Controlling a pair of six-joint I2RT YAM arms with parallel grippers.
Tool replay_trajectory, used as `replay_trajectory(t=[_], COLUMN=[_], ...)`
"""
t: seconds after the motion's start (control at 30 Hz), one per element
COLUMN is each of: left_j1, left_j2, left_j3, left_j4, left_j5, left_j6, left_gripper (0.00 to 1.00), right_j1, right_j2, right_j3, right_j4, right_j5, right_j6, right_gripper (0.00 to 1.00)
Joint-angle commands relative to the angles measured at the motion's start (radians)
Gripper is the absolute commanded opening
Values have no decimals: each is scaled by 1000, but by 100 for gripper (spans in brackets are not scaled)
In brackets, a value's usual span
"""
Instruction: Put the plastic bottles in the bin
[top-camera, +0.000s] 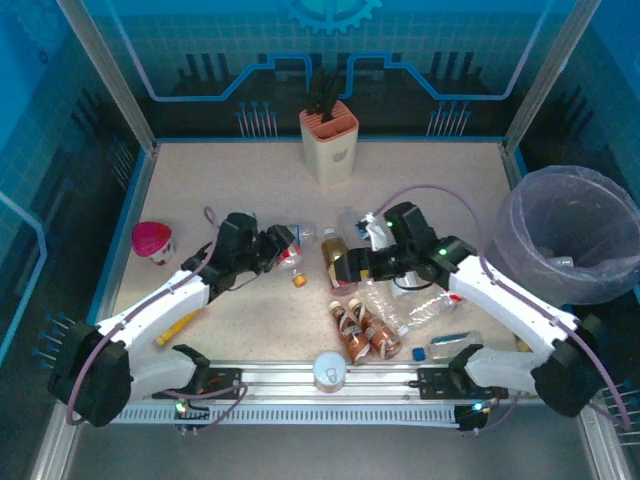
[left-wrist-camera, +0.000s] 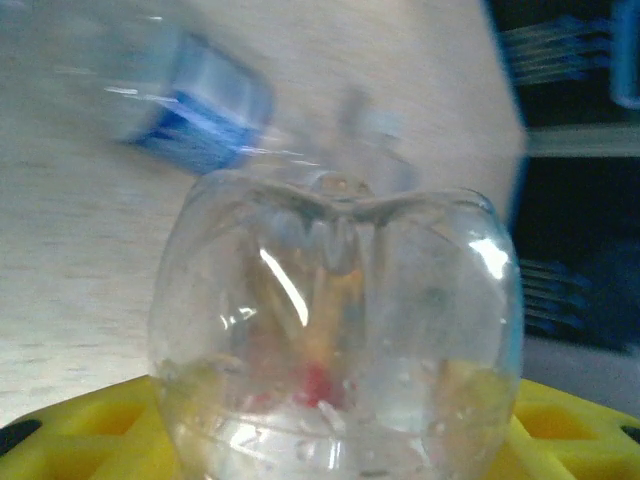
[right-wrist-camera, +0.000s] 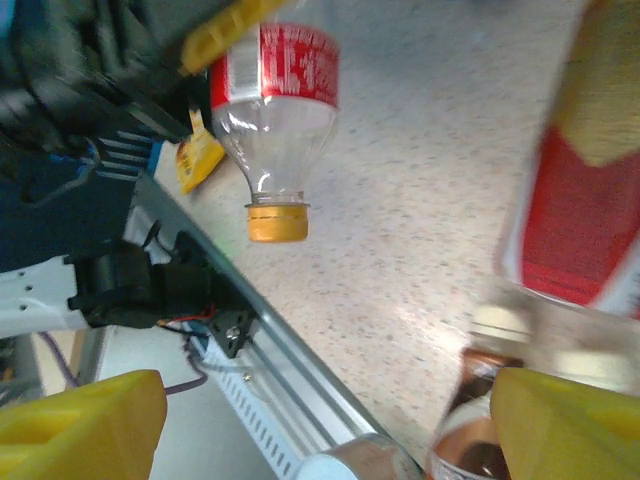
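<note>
Left fingers (left-wrist-camera: 70, 430) pinch the red-labelled bottle (right-wrist-camera: 275, 90): base toward the wrist, long axis across the fingers, orange cap (right-wrist-camera: 277, 222) outward. Right fingers (right-wrist-camera: 80, 425) spread, brown bottle (right-wrist-camera: 468, 440) beside one fingertip.

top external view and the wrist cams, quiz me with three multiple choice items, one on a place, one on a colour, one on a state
1. Where does the bin stand in the top view?
A) back centre
B) far right
C) near left

2. What colour is the cap of the red-labelled bottle that the left gripper holds?
A) green
B) white
C) yellow-orange

3. How is the right gripper?
A) open
B) shut on a can
C) shut on the bin's bag

Answers:
1 B, the top view shows it at the far right.
2 C, the right wrist view shows the cap plainly.
3 A, its yellow fingers stand wide apart with nothing clamped between them.
</note>
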Motion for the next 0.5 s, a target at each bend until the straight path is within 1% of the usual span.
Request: replay_trajectory(t=[0.0,0.13,0.23,0.3,0.37,0.47], left_j1=[-8,-30,-44,-51,-54,-54], left_j2=[-11,-18,-14,-11,-8,-9], left_j3=[46,68,74,66,60,54], left_j4=[109,152,169,194,219,233], left_j5=[204,229,236,238,241,242], left_j6=[-17,-51,-63,-80,-98,-111], left_gripper=[54,54,54,54,54,54], right_j1=[33,57,64,66,65,65], right_j2=[58,144,176,190,202,211], right_j3=[35,78,76,81,90,91], right_j4=[186,257,356,382,379,393], right_j5=[-94,-126,-164,-169,-163,-159], right_j6=[39,51,97,109,108,115], right_gripper=[85,90,90,89,85,75])
